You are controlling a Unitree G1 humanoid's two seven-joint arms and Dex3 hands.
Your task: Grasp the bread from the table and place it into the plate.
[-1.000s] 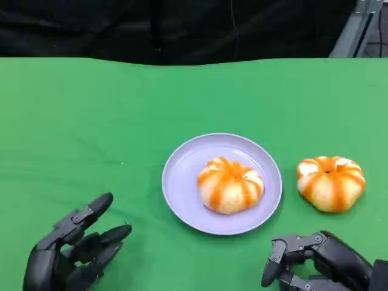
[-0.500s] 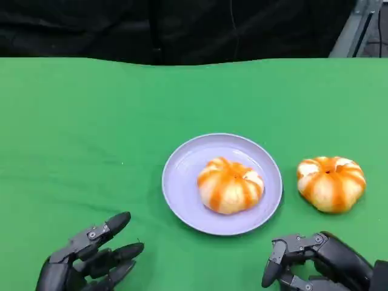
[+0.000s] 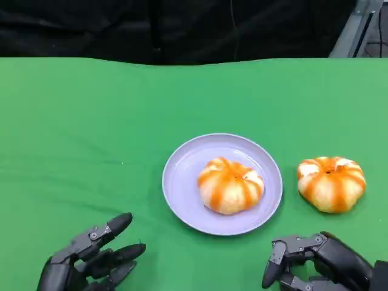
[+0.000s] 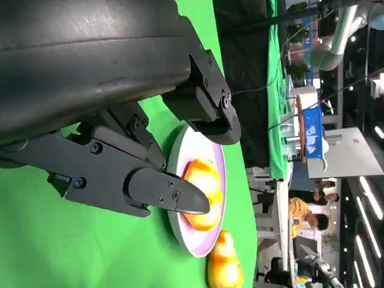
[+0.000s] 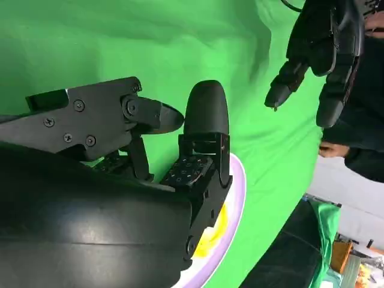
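1 bread (image 3: 230, 185) in plate (image 3: 182, 182) | 2nd bread (image 3: 331, 183) on surface (image 3: 91, 121) | left robot hand (image 3: 91, 257), right robot hand (image 3: 315, 260) empty, left fingers apart | we reach right over bun, grip its sides, lift clear of rim

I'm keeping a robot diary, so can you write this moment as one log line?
left hand: open, low | right hand: nearly closed, low | bun: on plate | second bun: on table, right of plate

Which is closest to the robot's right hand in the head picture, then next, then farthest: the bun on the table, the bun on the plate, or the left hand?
1. Bun on the table, just ahead of the right hand.
2. Bun on the plate, ahead, toward the middle.
3. Left hand, across the near edge.
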